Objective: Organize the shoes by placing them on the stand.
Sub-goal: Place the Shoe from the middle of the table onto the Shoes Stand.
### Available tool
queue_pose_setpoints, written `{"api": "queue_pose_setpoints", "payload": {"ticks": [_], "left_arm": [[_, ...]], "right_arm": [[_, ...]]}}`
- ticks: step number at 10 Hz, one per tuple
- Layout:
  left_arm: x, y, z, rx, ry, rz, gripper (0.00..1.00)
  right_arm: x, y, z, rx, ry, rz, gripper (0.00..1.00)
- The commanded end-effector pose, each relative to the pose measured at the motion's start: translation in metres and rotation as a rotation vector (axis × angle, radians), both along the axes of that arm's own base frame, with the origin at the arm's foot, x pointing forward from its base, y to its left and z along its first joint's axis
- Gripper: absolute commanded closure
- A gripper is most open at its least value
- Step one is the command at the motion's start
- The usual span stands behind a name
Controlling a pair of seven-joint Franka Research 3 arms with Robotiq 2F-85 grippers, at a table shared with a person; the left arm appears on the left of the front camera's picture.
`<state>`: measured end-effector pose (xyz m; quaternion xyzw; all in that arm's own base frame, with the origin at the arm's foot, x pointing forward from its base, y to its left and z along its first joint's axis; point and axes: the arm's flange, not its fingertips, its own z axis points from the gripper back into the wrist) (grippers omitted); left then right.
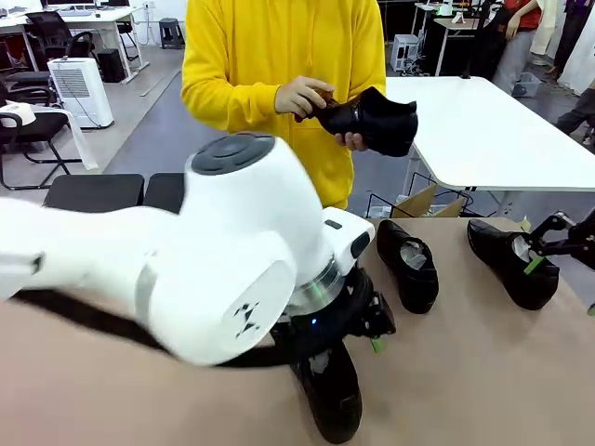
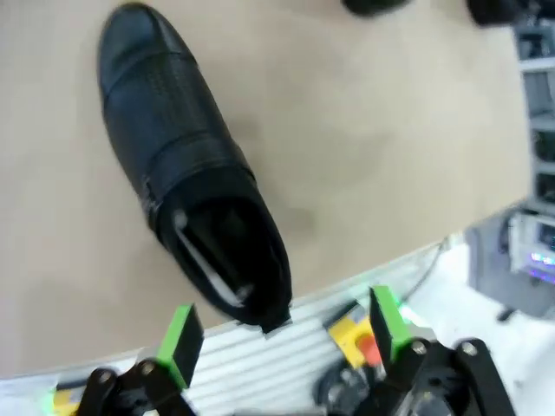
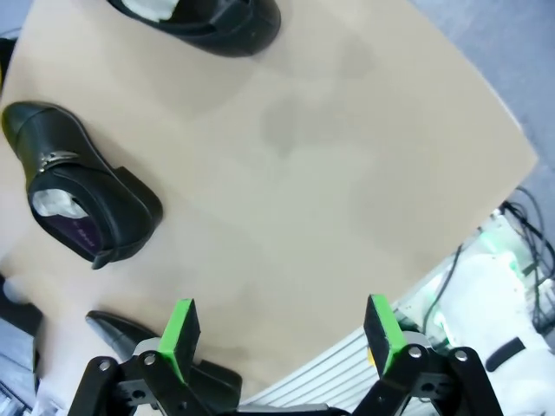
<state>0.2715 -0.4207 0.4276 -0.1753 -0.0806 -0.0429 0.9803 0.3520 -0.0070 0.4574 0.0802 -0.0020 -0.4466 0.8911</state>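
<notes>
A person in a yellow hoodie holds one black shoe [image 1: 379,119] in both hands beyond the table. Two shoes lie on the tan table, one in the middle [image 1: 409,263] and one at the right [image 1: 509,260]. Another shoe [image 1: 331,390] lies near the front edge, under my left gripper [image 1: 364,325]. In the left wrist view that shoe [image 2: 186,173] lies toe away, and my left gripper [image 2: 284,336] is open over its heel. My right gripper [image 1: 558,243] is open beside the right shoe. The right wrist view shows my open right gripper [image 3: 279,336] above the table, with shoes [image 3: 82,195] [image 3: 204,22] farther off. The black stand [image 1: 93,190] sits at the far left.
My left arm's white body [image 1: 186,269] blocks much of the table's left half in the front view. A white table [image 1: 483,130] stands behind at the right, and a cardboard box [image 1: 423,203] sits by the far edge. The table's near edge [image 2: 260,355] is close under my left gripper.
</notes>
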Motion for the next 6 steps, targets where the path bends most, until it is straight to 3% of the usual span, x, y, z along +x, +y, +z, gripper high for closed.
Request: {"api": "queue_pose_setpoints", "payload": {"ticks": [1, 4, 6], "left_arm": [[0.027, -0.035, -0.006, 0.067, -0.015, 0.076, 0.0], [0.026, -0.056, -0.031, 0.103, 0.116, 0.12, 0.0], [0.019, -0.064, -0.032, 0.095, 0.106, 0.113, 0.0]], "right_arm": [[-0.001, 0.001, -0.001, -0.005, -0.008, 0.001, 0.0], [-0.001, 0.001, -0.001, -0.005, -0.008, 0.001, 0.0], [-0.001, 0.001, -0.001, -0.005, -0.008, 0.001, 0.0]]}}
